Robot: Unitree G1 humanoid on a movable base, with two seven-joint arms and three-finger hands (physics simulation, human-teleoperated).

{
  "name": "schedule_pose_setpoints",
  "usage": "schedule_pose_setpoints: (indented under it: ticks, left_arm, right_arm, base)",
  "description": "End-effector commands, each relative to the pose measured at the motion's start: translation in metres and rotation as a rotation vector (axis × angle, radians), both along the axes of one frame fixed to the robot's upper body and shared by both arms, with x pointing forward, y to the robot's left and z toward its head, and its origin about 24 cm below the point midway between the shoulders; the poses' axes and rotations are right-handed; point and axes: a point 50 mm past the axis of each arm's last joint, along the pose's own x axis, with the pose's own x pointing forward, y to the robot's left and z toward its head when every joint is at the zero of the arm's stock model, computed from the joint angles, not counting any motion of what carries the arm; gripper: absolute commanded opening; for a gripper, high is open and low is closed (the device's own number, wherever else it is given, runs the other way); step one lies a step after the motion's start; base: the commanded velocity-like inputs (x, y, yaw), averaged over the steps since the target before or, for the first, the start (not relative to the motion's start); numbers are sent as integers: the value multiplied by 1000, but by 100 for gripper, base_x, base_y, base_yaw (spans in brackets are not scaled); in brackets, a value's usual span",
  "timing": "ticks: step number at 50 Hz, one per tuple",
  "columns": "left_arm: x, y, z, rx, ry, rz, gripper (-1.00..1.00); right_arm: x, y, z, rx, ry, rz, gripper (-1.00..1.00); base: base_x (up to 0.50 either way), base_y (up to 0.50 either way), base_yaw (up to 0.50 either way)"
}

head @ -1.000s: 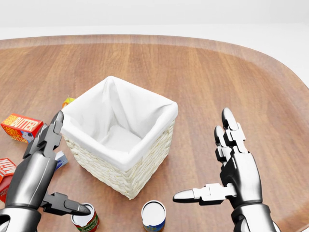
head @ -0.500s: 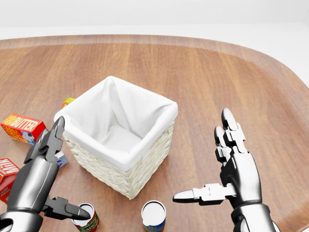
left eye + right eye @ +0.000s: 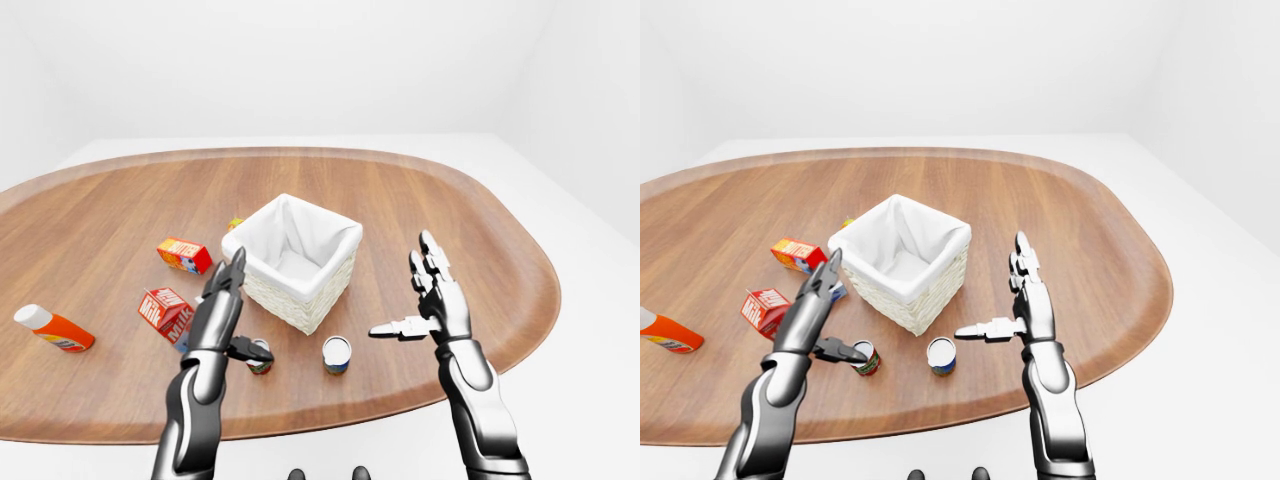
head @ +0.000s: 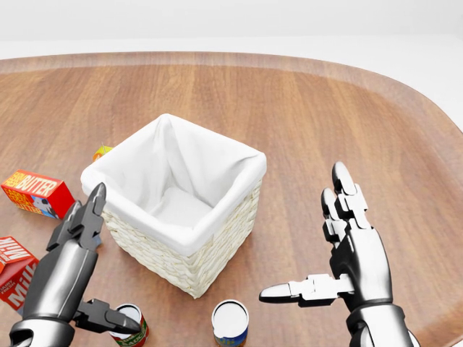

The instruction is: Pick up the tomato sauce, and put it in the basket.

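Near the bottom of the head view a small can with a red and green label, the tomato sauce, stands upright on the wooden table. My left hand is open over it, the thumb tip resting above its lid and the fingers pointing up beside the basket. The wicker basket with a white cloth lining stands in the middle and looks empty. To the basket's right my right hand hovers open, holding nothing.
A second can with a blue label stands right of the tomato sauce. On the left lie a butter box, a red milk carton and an orange-and-white bottle. A small yellow item peeks out past the basket. The table's rounded edge runs close below the cans.
My left hand has sunk lower and shifted slightly right, its thumb still above the tomato sauce can's top. The right hand and the objects have stayed still.
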Motion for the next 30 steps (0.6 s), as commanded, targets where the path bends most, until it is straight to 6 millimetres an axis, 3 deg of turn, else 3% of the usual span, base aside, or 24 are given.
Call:
schedule_pose_setpoints:
  ticks: [1, 30]
  left_arm:
    - [1, -3, -9, 4, 13, -8, 100]
    - [-5, -2, -11, -3, 16, -2, 100]
  right_arm:
    - [1, -1, -1, 0, 3, -2, 100]
    - [1, -1, -3, 0, 14, -4, 100]
  base:
    - [0, 0, 0]
    - [0, 0, 0]
